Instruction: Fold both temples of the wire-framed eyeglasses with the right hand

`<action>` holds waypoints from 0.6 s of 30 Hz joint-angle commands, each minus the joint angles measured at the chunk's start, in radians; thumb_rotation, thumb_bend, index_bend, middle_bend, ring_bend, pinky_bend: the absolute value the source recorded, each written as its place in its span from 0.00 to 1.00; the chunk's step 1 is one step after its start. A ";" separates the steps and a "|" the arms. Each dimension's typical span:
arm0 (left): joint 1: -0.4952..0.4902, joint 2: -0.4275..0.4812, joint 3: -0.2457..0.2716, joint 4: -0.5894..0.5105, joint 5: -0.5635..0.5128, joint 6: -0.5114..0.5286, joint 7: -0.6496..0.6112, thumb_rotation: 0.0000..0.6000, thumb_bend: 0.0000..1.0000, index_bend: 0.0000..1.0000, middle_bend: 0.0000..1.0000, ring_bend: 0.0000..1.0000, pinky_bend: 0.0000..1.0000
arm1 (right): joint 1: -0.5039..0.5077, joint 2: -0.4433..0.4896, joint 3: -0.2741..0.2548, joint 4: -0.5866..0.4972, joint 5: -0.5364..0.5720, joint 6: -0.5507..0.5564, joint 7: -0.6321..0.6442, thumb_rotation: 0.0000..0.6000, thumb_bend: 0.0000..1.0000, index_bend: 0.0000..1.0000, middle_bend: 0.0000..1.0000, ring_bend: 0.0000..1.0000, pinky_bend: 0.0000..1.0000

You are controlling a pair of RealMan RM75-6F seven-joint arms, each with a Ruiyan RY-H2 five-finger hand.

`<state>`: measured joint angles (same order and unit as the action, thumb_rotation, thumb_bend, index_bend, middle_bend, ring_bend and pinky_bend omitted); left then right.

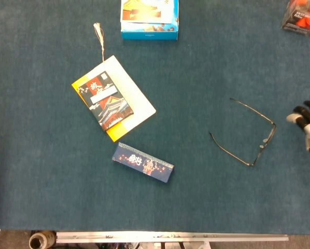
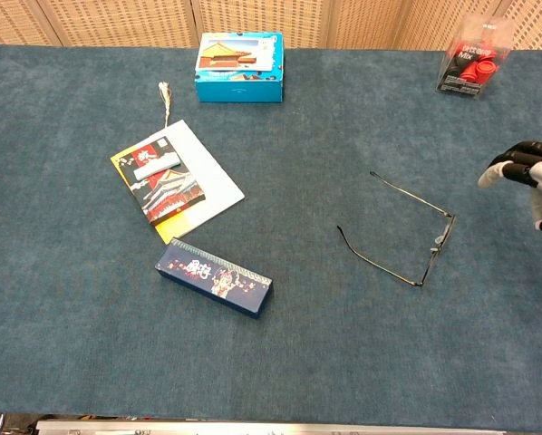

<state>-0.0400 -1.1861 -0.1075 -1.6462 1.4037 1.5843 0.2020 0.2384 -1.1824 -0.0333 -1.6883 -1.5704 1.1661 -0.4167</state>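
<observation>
**Reaching in for the glasses**

My right hand [image 1: 306, 124] sits at the right edge of both views, holding nothing. Its dark fingers [image 2: 523, 161] look bunched and curled, pointing in toward the work, but so little of the hand shows that I cannot tell how wide it stands. My left hand is in neither view.

Just to the left of my hand, not touching it, lie the glasses [image 1: 263, 141] on the tabletop [image 1: 196, 197]. The lens front is the end nearest me and both temples [image 2: 380, 265] stand open, running away from my hand. I judge that is why I come in from this side: the hinges are the first thing I reach, and nothing is folded yet.

Well beyond the glasses, away from my hand, lies a long dark box [image 1: 142, 163]. Further off is a booklet [image 1: 112, 98] with a tasselled cord, and past it, at the far edge, a blue box [image 1: 149, 17]. Up from my hand, in the far corner, is a red pack [image 2: 471, 66].

The chest view shows the screen behind the tabletop and my fingers raised above the cloth. The head view shows the near rail and how the temples splay.
</observation>
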 commanded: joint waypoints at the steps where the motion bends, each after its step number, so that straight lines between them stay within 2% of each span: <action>1: 0.001 0.001 0.001 -0.002 0.004 0.002 -0.002 1.00 0.49 0.57 0.51 0.43 0.52 | 0.020 -0.012 -0.011 -0.007 0.000 -0.032 -0.007 1.00 1.00 0.31 0.25 0.15 0.25; 18: 0.005 0.003 0.001 -0.005 0.006 0.009 0.000 1.00 0.49 0.57 0.51 0.43 0.52 | 0.075 -0.053 -0.041 0.010 0.018 -0.133 0.004 1.00 1.00 0.31 0.25 0.15 0.25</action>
<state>-0.0345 -1.1826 -0.1067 -1.6516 1.4101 1.5929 0.2019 0.3099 -1.2326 -0.0719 -1.6799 -1.5550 1.0383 -0.4132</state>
